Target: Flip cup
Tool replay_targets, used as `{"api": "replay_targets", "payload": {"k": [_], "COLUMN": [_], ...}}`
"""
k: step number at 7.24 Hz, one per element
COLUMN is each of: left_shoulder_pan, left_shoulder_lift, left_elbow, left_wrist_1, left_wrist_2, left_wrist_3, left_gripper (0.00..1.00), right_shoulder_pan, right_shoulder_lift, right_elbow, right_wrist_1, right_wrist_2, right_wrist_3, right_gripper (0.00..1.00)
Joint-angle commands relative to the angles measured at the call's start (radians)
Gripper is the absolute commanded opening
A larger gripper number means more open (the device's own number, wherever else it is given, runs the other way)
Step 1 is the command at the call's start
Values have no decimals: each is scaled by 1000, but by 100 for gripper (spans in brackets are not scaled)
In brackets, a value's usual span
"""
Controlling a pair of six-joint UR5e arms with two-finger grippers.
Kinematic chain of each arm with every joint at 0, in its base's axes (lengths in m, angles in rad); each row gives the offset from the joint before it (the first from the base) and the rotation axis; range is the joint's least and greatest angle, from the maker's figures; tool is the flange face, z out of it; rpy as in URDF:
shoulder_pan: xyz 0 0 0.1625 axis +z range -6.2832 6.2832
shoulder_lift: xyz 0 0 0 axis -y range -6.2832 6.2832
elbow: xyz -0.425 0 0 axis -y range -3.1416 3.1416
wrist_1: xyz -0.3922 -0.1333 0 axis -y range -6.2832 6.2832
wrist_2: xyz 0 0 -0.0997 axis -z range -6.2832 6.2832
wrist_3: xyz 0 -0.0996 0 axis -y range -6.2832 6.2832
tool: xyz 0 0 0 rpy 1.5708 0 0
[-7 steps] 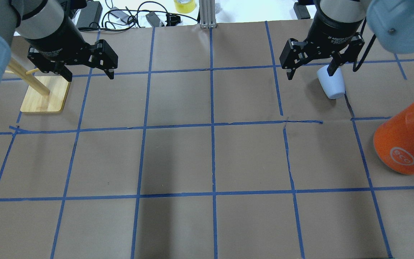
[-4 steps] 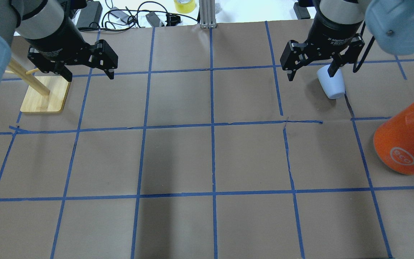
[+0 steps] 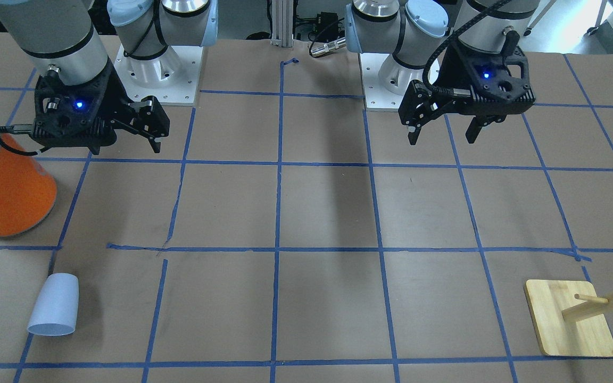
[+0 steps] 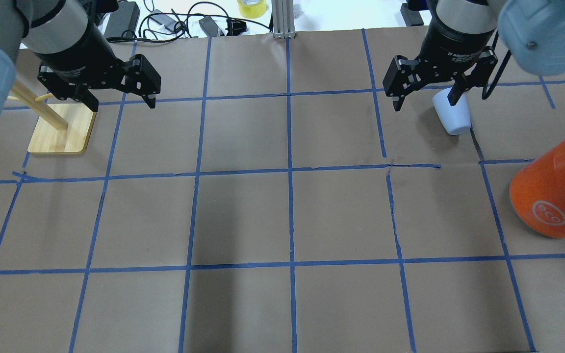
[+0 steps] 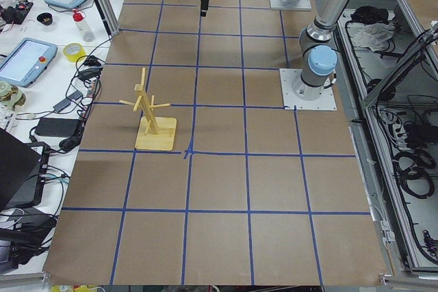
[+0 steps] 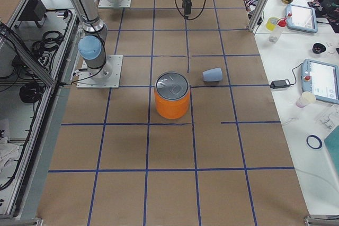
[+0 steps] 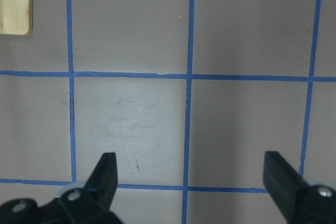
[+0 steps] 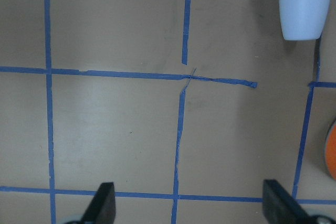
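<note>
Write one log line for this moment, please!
cup: lying on side | right gripper: open, empty, apart from cup | left gripper: open, empty

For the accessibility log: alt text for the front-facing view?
A pale blue cup lies on its side at lower left of a brown, blue-taped table, untouched. The left gripper and right gripper hang open over the far squares, the right one near an orange canister; a wooden rack stands lower right.
</note>
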Motion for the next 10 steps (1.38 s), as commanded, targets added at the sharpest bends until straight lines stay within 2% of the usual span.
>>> {"api": "replay_targets", "payload": {"k": [1,4,7,8,10], "left_shoulder_pan": [-1,-1,-1,-1,-1], "left_shoulder_lift": [0,0,0,0,0], "left_elbow": [-3,-3,-4,-4,-4], "left_wrist_1": [2,2,2,2,2], "left_wrist_2": [-2,-2,-2,-2,-2], "left_wrist_3": [-4,-6,-4,-6,-4], "left_gripper": [100,100,100,100,100], "right_shoulder_pan": [-3,-108,-139,-159,-170], "right_shoulder_lift": [4,47,189,233,309], "right_elbow": [2,6,14,14,26], "right_wrist_1": [-4,-9,-268,-319,-512], "right_wrist_2": [0,-12,-22,-19,-23], "right_wrist_3": [3,0,-22,-38,-241], "right_gripper": [100,100,100,100,100]}}
